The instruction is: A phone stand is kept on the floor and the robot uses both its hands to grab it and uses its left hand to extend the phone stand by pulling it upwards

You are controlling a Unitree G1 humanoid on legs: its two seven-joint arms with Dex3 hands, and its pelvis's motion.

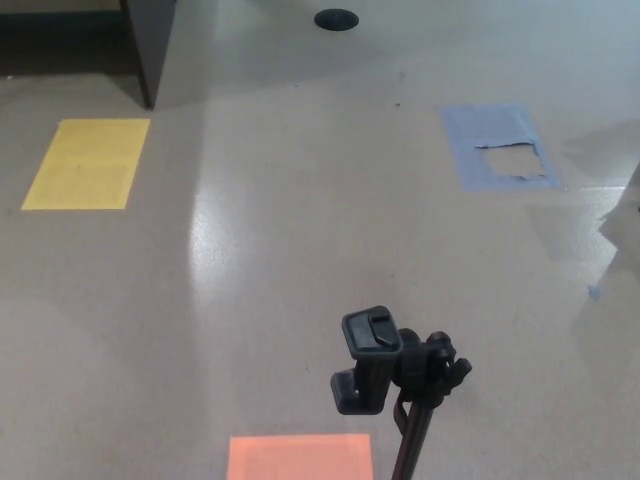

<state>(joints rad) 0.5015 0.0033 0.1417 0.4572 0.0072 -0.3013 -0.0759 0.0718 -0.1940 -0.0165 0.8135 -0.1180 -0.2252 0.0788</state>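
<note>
The stand [400, 385] is rising from the bottom edge, right of centre, its pole running up and slightly right – long axis close to upright. Its black clamp head is sitting at the top, the jaw pointing up and away from the camera. The pole's lower part and base are being cut off by the frame. Neither hand is showing, so nothing can be told of the fingers.

An orange patch [300, 457] is lying just left of the pole, cropped below. Farther off, a yellow patch [88, 163] and a torn blue patch [498, 147] are lying on the floor [300, 250] – well apart. A dark disc [336, 19] is sitting near the top edge.
</note>
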